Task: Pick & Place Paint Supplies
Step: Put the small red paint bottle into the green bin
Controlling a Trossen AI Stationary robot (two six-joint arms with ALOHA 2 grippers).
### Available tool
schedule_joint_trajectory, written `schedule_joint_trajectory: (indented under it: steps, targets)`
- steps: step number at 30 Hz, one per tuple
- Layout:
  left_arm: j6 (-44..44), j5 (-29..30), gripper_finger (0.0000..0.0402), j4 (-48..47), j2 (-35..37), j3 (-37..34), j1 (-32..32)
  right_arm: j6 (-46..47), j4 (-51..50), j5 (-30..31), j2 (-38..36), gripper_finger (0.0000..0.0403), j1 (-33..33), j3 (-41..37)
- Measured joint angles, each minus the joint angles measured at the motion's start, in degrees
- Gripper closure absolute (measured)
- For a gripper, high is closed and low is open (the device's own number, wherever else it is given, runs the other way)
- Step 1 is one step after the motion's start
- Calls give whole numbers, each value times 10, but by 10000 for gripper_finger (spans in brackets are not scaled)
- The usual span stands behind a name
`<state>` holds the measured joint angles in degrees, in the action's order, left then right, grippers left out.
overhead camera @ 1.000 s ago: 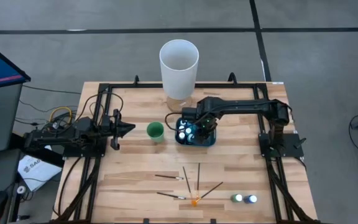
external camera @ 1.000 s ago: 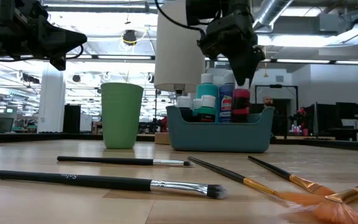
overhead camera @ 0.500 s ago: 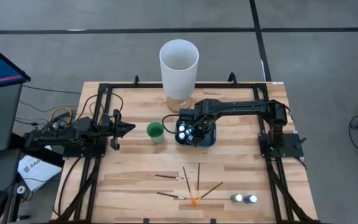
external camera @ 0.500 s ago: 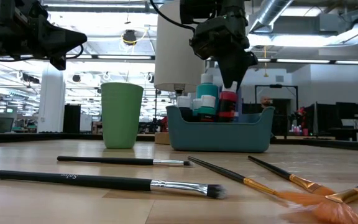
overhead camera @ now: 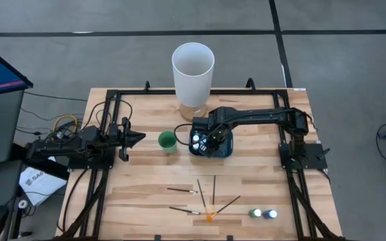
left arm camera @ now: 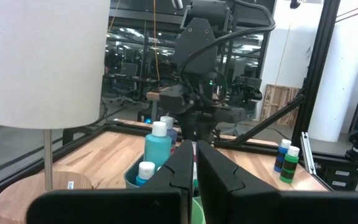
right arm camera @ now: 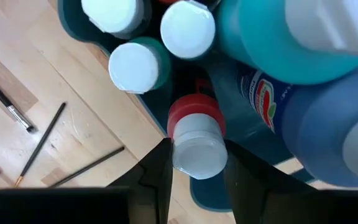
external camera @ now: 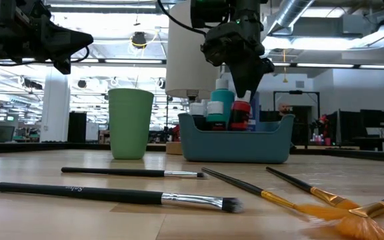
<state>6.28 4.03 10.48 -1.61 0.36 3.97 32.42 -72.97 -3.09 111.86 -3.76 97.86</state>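
**A:** Seen from above, which arm is nearer the bin? **B:** The right gripper (overhead camera: 211,142); it sits over the blue bin (overhead camera: 225,152), whose bottles show as pale caps; two more bottles (overhead camera: 264,214) wait at the near edge, the brushes (overhead camera: 206,195) lie fanned beside them, and the left gripper (overhead camera: 137,138) is parked beside the green cup (overhead camera: 167,140).

**A:** And from table height? **B:** The red bottle (external camera: 241,113) hangs tilted, bottom leaning left, below the jaws and directly above the bin's compartment; I'd say the coming move turns on lowering it cleanly between its neighbours.

**A:** The right wrist view? **B:** Its fingers (right arm camera: 157,168) are nearly together, pinching the red bottle's white cap from both sides.

**A:** The left wrist view? **B:** Its fingers (left arm camera: 182,168) are pressed together on nothing.
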Motion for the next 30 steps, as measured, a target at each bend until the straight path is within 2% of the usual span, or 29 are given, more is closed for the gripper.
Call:
schedule_joint_trajectory:
  steps: [30]
  targets:
    - [0, 0, 394, 8, 0, 0, 0, 8, 34, 2, -2, 294, -1, -26]
